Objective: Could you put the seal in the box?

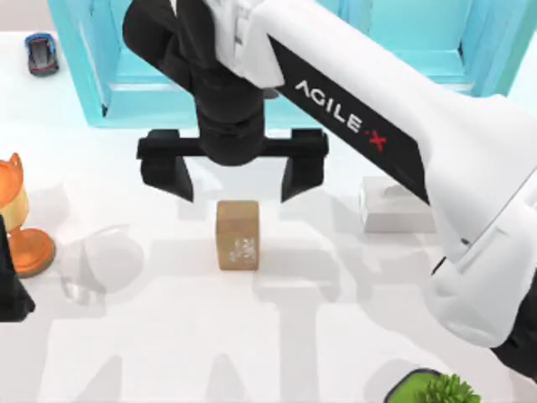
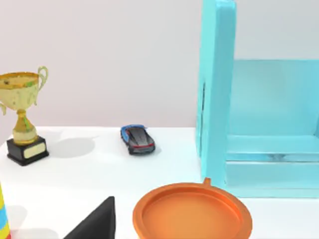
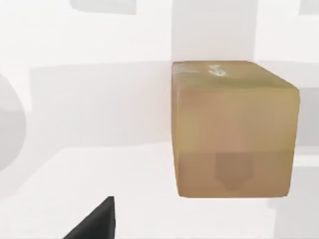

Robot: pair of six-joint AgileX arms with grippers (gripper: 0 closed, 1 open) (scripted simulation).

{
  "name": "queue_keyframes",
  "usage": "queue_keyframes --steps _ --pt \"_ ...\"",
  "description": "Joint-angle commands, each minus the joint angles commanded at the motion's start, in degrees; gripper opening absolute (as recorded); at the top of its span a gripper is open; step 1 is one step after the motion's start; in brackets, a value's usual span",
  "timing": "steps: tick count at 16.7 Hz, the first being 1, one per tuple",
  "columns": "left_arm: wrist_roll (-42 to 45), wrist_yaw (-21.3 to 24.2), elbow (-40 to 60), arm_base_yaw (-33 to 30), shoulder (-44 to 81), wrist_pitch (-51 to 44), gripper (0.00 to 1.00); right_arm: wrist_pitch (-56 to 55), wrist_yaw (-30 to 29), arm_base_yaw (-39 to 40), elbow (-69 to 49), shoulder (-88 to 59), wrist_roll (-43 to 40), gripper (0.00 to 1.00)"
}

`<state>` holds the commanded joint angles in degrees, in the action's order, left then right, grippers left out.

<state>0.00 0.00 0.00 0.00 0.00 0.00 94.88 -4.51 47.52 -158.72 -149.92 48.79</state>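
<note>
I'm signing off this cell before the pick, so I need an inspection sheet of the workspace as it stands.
Surface: white table, with shadows across it.
Job's things: tan seal stands on the table, not gripped; blue box at the far edge, its open side facing the table.
Clutter: toy car, gold trophy, orange dish, white tissue box, green plant.
Grippers: right gripper is open, above the seal and just to its far side; left gripper is parked at the table's left edge.
Cables: nothing seen.
Surroundings: plain pale wall behind the table.
</note>
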Motion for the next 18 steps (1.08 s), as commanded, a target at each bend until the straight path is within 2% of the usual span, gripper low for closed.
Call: queue_keyframes --steps 7,18 --pt "0.0 0.0 0.0 0.0 0.0 0.0 1.0 -1.8 0.0 -0.3 2.1 0.3 -0.2 1.0" --pt "0.0 0.0 0.0 0.0 0.0 0.0 1.0 -24.7 0.1 -0.7 28.9 4.3 -0.7 1.0"
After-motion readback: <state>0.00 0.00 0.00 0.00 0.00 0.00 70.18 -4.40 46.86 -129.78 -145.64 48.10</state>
